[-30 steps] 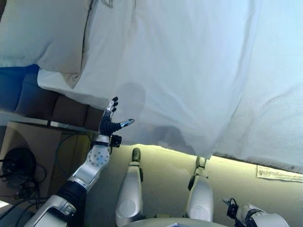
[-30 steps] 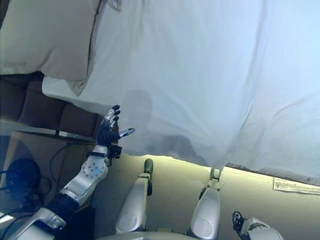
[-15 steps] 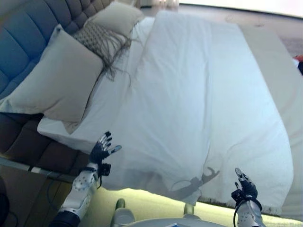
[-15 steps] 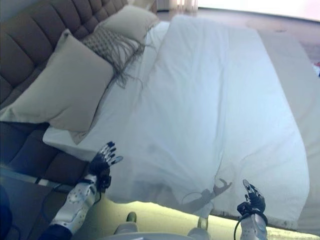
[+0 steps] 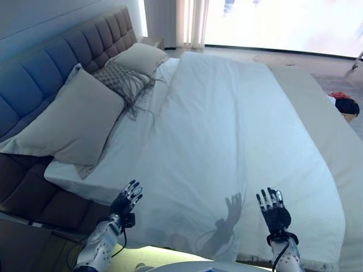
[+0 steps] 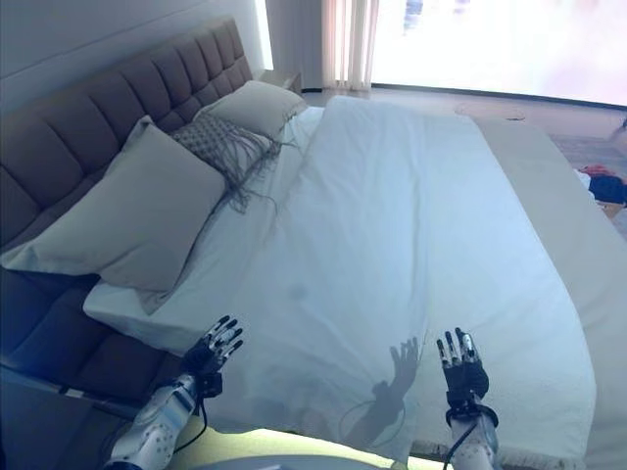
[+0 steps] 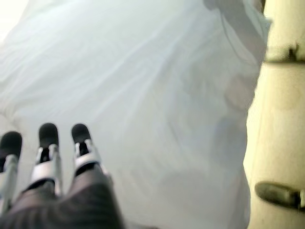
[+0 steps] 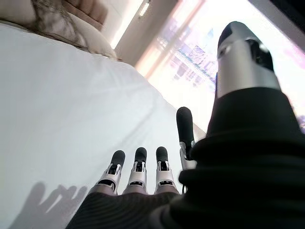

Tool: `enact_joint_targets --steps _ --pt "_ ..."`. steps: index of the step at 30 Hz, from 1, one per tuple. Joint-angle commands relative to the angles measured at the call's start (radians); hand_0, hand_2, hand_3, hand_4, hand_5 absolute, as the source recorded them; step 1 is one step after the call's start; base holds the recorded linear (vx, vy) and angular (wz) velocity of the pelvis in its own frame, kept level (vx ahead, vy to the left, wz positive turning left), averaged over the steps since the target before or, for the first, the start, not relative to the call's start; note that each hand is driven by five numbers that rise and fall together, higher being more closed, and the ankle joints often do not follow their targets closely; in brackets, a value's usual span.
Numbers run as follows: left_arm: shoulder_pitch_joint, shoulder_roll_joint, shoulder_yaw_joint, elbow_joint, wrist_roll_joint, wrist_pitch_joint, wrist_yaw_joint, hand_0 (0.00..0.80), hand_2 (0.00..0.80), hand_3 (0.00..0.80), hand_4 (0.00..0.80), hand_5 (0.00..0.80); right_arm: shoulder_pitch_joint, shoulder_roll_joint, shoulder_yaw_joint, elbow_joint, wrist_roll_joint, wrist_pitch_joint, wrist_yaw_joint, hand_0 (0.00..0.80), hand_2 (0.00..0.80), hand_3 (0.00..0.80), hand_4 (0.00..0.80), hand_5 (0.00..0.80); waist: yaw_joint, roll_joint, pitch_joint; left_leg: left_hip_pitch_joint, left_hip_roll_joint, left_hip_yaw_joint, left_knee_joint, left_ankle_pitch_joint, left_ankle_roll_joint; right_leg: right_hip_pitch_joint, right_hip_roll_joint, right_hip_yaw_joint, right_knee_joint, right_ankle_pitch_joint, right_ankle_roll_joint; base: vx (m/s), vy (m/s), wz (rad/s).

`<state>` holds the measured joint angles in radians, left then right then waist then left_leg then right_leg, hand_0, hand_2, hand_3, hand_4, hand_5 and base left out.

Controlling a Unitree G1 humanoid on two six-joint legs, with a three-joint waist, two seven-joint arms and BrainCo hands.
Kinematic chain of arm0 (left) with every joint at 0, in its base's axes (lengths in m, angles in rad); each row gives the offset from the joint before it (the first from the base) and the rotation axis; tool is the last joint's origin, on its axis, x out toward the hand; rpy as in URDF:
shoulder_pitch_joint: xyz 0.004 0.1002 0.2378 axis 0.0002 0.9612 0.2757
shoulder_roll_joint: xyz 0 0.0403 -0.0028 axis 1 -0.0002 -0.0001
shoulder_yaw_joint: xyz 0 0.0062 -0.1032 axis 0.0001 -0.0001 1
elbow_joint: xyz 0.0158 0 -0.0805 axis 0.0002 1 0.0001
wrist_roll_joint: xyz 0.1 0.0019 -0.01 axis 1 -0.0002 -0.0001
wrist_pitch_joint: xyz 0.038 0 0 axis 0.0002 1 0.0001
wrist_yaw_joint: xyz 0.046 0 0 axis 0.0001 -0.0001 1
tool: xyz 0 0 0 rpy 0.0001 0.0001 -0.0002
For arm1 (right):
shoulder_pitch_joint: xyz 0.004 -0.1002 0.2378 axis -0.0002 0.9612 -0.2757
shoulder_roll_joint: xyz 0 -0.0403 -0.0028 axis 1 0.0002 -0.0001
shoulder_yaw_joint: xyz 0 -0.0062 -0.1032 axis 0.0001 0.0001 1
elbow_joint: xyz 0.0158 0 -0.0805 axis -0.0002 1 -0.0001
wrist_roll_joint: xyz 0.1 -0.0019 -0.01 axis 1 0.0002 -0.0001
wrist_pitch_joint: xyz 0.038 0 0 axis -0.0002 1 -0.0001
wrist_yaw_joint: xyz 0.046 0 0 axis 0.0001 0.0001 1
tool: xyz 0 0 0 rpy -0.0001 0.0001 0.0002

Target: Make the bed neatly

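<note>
A white duvet (image 5: 238,130) lies spread over the bed, its near edge hanging over the bed's side. My left hand (image 5: 126,199) is open, fingers straight, over the duvet's near left edge; it shows in the left wrist view (image 7: 47,162) above the white cloth (image 7: 143,95). My right hand (image 5: 274,209) is open, fingers straight, above the duvet's near right part; it also shows in the right wrist view (image 8: 138,174). Neither hand holds anything.
A large beige pillow (image 5: 68,122) leans on the padded headboard (image 5: 51,62) at the left. A fringed grey cushion (image 5: 122,79) and a second pillow (image 5: 142,56) lie farther back. A dark bundle (image 5: 345,105) lies on the floor at the far right.
The camera has tilted up from the bed's side to the whole bed. My right hand has come up into view over the duvet. My left hand stays open at the near left edge.
</note>
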<state>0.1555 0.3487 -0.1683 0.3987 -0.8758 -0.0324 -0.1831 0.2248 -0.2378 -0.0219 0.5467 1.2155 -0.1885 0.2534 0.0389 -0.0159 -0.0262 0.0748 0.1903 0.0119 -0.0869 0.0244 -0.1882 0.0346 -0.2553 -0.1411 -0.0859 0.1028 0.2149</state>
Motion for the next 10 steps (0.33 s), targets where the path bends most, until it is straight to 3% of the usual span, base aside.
enact_joint_targets --steps 1,4,10 --pt "-0.051 -0.032 0.047 0.002 -0.061 -0.037 -0.039 0.0 0.0 0.0 0.0 0.0 0.023 0.006 -0.006 -0.08 -0.051 0.018 -0.041 0.0 0.0 0.0 0.0 0.0 -0.026 -0.001 0.018 -0.047 -0.02 0.04 0.057 0.018 0.088 -0.022 0.003 -0.021 0.113 -0.038 -0.025 0.004 0.041 -0.08" --pt "-0.045 -0.045 0.043 -0.017 -0.045 -0.051 -0.041 0.0 0.0 0.0 0.0 0.0 0.045 0.028 0.023 -0.078 0.013 0.017 -0.022 0.0 0.0 0.0 0.0 0.0 -0.03 -0.003 0.027 -0.044 -0.022 0.038 0.062 0.015 0.095 -0.023 0.004 -0.014 0.125 -0.045 -0.03 0.0 0.021 -0.09" --pt "-0.045 -0.029 0.039 -0.04 -0.011 -0.072 -0.026 0.0 0.0 0.0 0.0 0.0 0.039 0.01 0.064 -0.099 -0.032 -0.013 -0.029 0.0 0.0 0.0 0.0 0.0 -0.027 -0.006 0.036 -0.047 -0.022 0.029 0.067 0.014 0.094 -0.028 0.003 -0.007 0.132 -0.051 -0.03 0.001 0.014 -0.05"
